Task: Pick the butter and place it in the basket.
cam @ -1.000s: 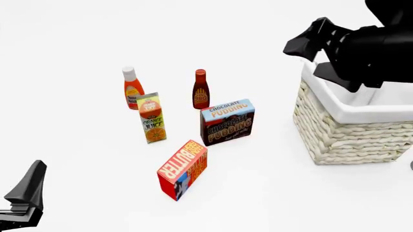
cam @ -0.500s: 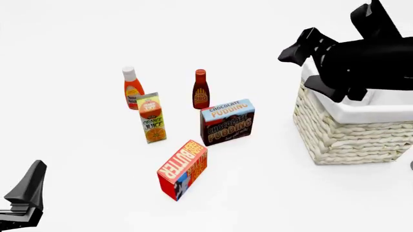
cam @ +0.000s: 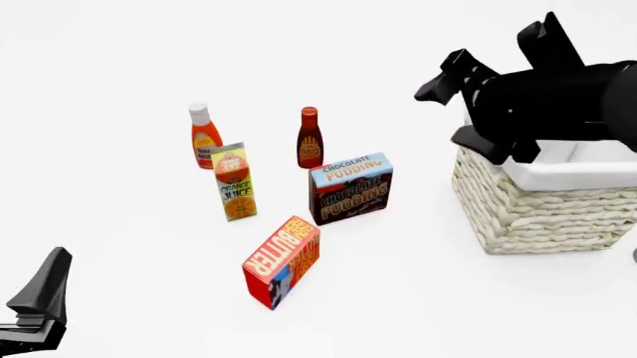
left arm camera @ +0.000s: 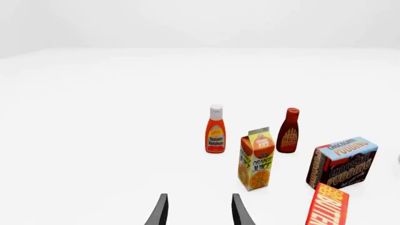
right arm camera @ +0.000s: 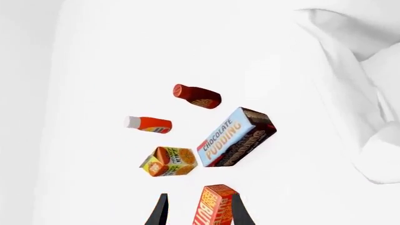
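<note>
Butter (cam: 282, 260) lies near-left of right gripper (cam: 460, 104), fingers apart, empty; long axis near-left to far-right.

butter (cam: 282, 261): red, orange face | basket (cam: 538, 209): cream weave, white lining

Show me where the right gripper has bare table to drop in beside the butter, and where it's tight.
Open: bare table between the butter and the basket, and the strip nearer the arms. Crowded: beyond the butter, the chocolate pudding box and orange juice carton stand near its far end, with the ketchup and BBQ bottle behind them. The right gripper is above the basket's corner.
</note>
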`<action>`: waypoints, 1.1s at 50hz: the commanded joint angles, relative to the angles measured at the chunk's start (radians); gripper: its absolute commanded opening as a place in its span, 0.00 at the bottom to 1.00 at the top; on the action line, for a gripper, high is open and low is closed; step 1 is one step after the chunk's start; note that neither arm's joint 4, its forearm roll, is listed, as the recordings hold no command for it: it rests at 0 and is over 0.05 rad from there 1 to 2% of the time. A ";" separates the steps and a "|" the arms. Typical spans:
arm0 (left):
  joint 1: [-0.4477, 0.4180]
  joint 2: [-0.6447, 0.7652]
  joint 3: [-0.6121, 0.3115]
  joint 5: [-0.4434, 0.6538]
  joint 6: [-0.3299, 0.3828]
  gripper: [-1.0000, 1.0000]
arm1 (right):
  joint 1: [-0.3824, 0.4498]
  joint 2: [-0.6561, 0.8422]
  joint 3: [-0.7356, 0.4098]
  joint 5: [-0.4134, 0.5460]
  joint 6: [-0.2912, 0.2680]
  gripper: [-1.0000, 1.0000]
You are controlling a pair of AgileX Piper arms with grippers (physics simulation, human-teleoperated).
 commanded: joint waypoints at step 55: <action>0.000 0.000 0.000 0.000 0.000 1.00 | -0.020 0.062 0.141 -0.057 0.137 1.00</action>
